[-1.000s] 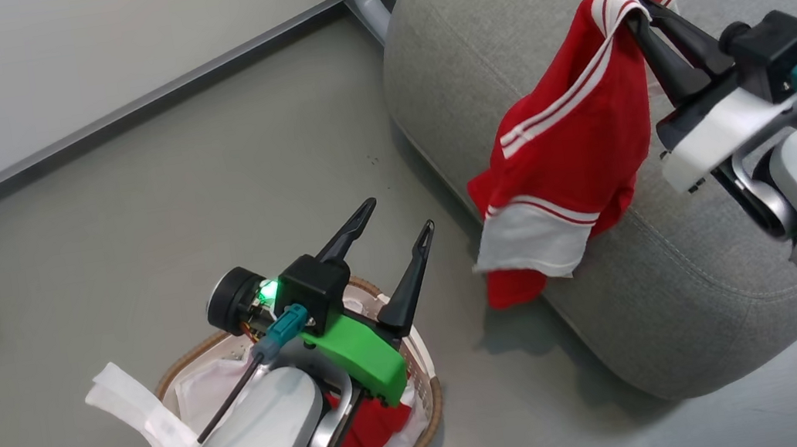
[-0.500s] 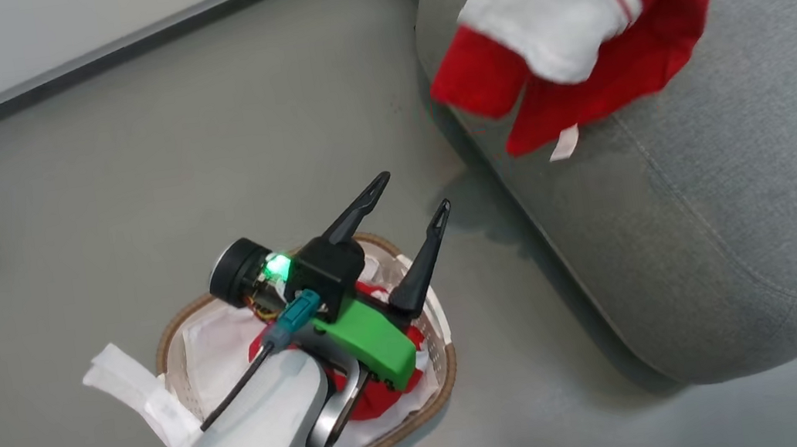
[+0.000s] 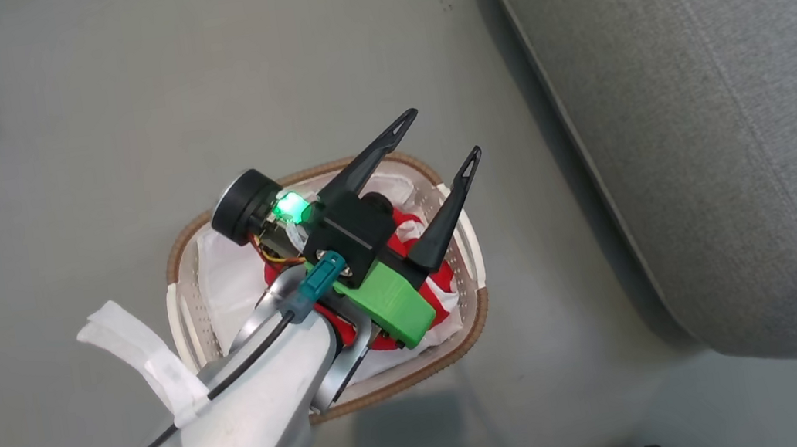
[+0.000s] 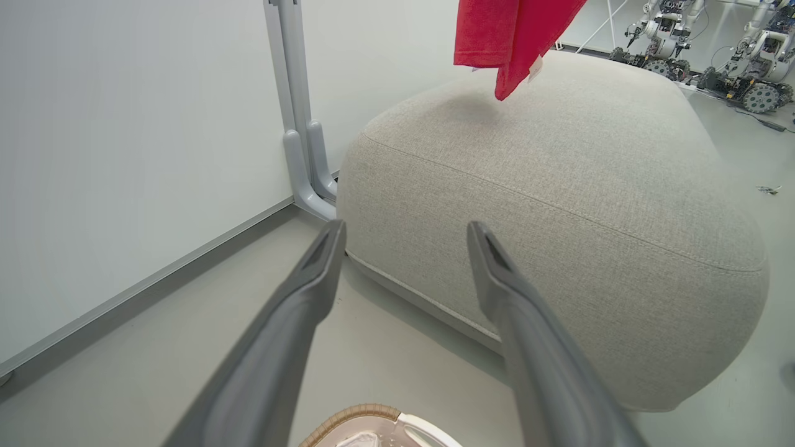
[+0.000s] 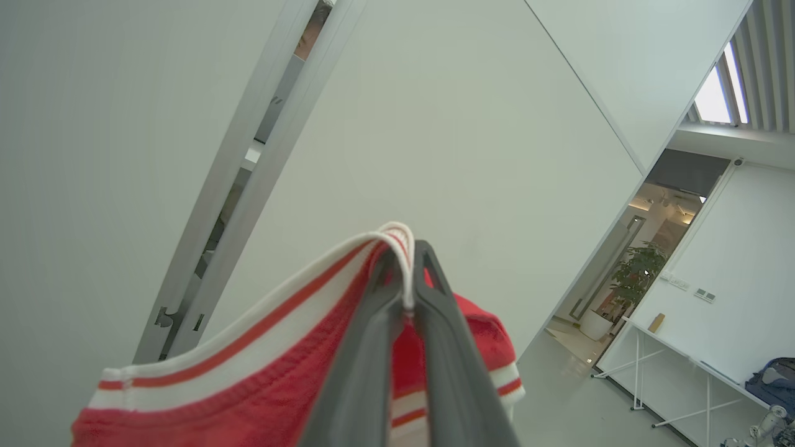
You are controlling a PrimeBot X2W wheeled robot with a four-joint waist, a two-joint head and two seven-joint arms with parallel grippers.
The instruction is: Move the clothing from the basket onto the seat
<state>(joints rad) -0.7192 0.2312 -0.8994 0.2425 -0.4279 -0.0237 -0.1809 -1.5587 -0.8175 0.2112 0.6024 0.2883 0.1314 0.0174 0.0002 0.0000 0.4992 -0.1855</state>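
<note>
Woven grey cloth seat (image 3: pixel 700 95), perforated white plastic basket (image 3: pixel 190 338), matt dark fingers (image 3: pixel 377 152).

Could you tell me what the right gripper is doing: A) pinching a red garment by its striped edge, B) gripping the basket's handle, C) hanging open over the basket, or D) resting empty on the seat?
A: in the right wrist view the right gripper is shut on the white-striped edge of the red garment, which hangs from it.

We note the left forearm (image 3: pixel 240 425) hides most of the red garment (image 3: pixel 405 226) in the basket (image 3: pixel 183 324); the top edge crops the second garment (image 4: pixel 497 37).
</note>
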